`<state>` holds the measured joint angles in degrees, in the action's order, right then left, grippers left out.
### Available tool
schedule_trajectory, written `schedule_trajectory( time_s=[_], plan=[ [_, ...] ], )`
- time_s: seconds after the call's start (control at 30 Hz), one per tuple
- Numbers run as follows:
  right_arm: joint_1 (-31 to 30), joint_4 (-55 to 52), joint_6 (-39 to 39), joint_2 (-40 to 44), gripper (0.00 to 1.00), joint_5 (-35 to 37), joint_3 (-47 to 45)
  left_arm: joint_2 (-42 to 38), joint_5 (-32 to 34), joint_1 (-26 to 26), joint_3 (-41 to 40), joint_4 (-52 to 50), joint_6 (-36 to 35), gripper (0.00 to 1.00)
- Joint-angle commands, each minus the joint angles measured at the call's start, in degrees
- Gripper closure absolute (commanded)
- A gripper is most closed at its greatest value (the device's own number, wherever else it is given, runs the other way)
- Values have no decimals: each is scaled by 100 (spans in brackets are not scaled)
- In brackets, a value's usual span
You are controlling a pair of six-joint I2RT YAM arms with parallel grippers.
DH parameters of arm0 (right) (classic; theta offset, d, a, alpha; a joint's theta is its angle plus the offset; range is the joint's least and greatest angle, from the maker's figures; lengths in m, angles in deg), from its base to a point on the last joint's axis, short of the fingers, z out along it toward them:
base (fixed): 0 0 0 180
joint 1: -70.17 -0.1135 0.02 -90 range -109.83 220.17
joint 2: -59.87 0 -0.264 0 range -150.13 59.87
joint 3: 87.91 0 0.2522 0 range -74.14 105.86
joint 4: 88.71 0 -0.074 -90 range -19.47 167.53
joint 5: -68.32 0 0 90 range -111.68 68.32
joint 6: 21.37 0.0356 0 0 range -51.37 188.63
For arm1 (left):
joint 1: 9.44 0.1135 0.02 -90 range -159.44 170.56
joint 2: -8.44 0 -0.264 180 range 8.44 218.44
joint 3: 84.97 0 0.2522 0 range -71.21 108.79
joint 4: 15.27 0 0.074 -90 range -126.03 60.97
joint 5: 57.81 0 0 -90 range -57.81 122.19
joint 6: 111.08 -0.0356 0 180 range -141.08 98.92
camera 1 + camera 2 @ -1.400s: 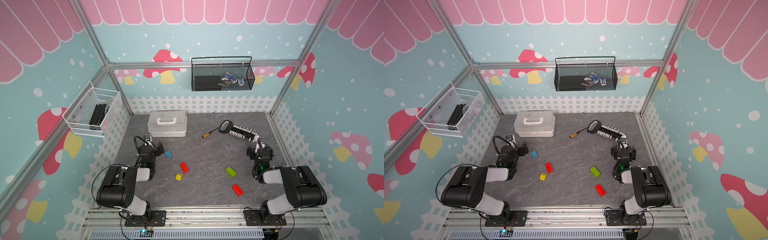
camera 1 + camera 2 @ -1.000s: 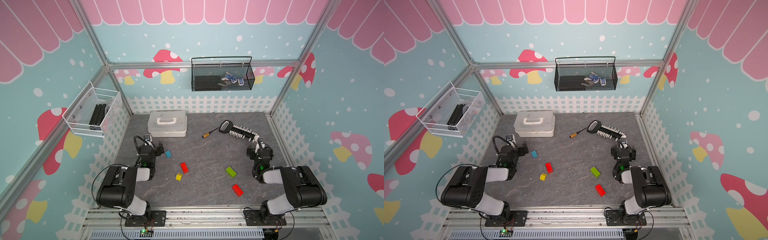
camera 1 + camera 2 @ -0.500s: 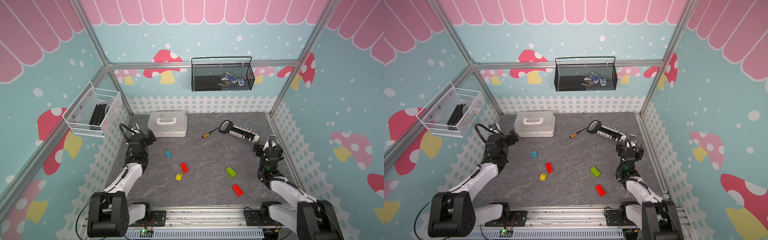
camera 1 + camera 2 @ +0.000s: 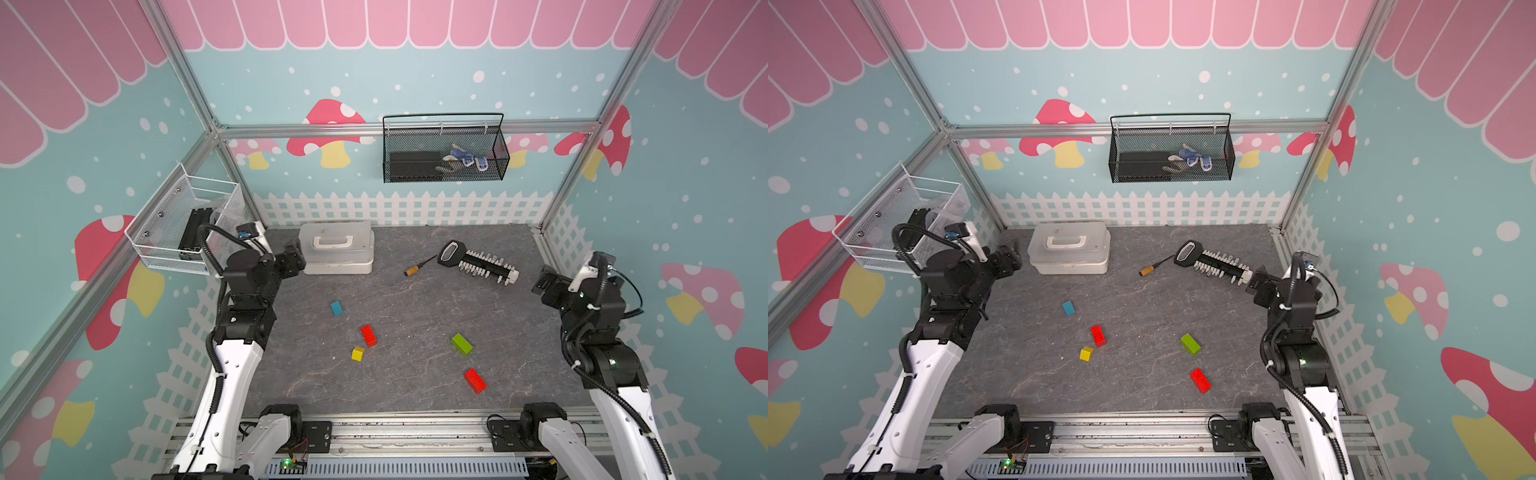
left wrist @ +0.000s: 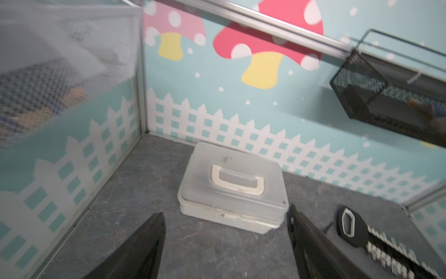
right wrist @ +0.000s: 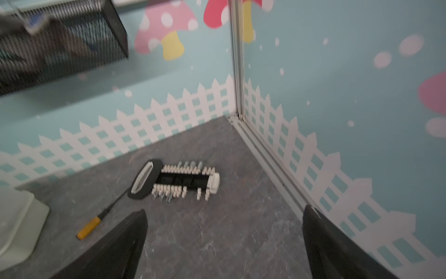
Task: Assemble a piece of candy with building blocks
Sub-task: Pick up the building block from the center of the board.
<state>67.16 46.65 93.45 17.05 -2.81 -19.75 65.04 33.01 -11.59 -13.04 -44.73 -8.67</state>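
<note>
The building blocks lie loose and apart on the grey floor in both top views: a blue block (image 4: pixel 336 308), a red block (image 4: pixel 368 335), a yellow block (image 4: pixel 357 354), a green block (image 4: pixel 462 344) and another red block (image 4: pixel 475 380). No candy shape is in view. My left gripper (image 4: pixel 295 259) hangs raised at the back left, open and empty (image 5: pixel 226 210), well behind the blue block (image 4: pixel 1068 308). At the right edge my right gripper (image 4: pixel 548 286) is raised too, open and empty (image 6: pixel 225 209). Neither wrist view shows any block.
A white lidded box (image 4: pixel 336 249) stands just beyond the left gripper. A black-and-white bit rack (image 4: pixel 482 262) and a yellow-handled bit (image 4: pixel 413 271) lie ahead of the right gripper. A black mesh basket (image 4: pixel 444 153) hangs on the back wall, a white wire basket (image 4: pixel 183 224) on the left wall.
Both arms have unfolded and risen from their low rest, carrying the grippers up and toward the back of the floor. The left jaws look slightly narrower. The blocks have not moved.
</note>
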Motion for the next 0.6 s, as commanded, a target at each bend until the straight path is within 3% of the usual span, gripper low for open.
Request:
schedule_trajectory(
  time_s=[0.0, 0.2, 0.37, 0.57],
  plan=[
    [-72, -1283, 532, -225, 0, -660, -49, 362, 410, -1003, 423, -1220, -958, 17],
    [-224, -1511, 828, -314, 0, -466, -62, 1377, -71, -2957, 863, -1850, -816, 17],
    [-227, -1556, 860, -292, 0, -348, -120, 2586, 264, -4350, 1458, -2210, -838, 17],
    [-227, -1666, 808, -228, 0, -257, -36, 3746, -227, -4891, 2371, -2547, -582, 13]
  ],
)
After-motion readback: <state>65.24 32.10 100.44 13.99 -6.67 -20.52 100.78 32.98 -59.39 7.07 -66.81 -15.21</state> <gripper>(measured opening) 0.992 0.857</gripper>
